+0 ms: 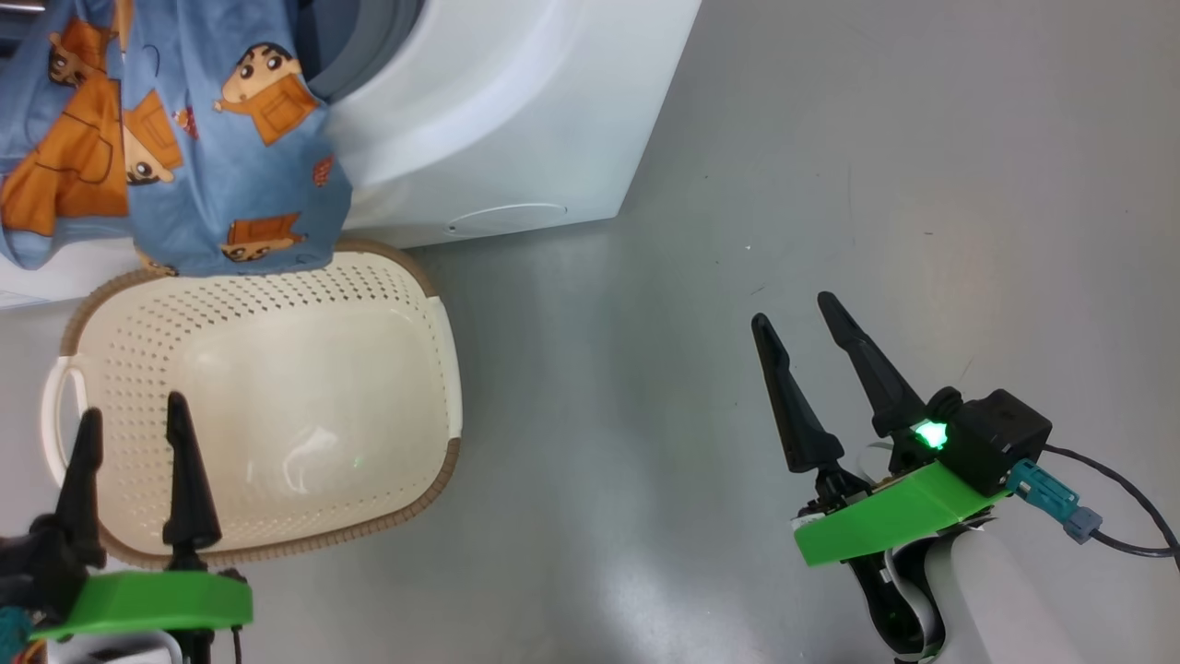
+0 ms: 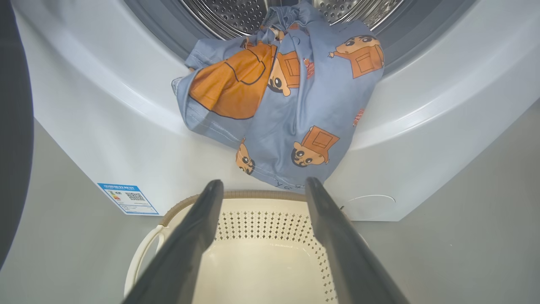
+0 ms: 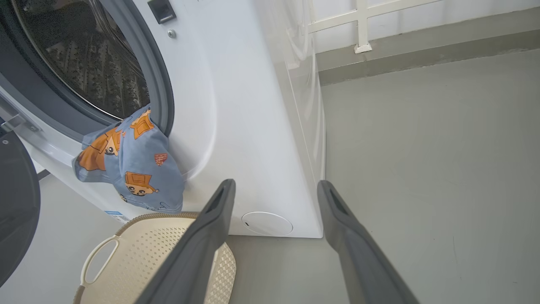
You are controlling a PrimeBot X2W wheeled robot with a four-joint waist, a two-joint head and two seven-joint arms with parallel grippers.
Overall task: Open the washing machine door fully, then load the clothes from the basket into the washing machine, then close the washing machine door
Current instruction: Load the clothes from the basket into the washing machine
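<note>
The washing machine (image 1: 516, 120) stands with its door (image 3: 17, 202) swung open to the left. The clothes (image 2: 295, 109), light blue with orange cartoon figures, hang half out of the steel drum (image 2: 228, 17) over the front, also seen as clothes (image 1: 175, 138) and clothes (image 3: 135, 169). Their hem ends just above the far rim of the basket (image 1: 442, 480), whose cream inside holds nothing. My left gripper (image 1: 131, 408) is open over the basket's near side, fingers aimed at the hem (image 2: 263, 182). My right gripper (image 1: 793, 311) is open over bare floor, right of the basket (image 3: 139, 253).
Grey floor spreads to the right of the machine. A round flap (image 3: 266, 223) and a blue label (image 2: 128, 198) sit low on its front. A wall with a white frame (image 3: 358, 25) stands behind. A dark cable (image 1: 1125, 516) trails from my right wrist.
</note>
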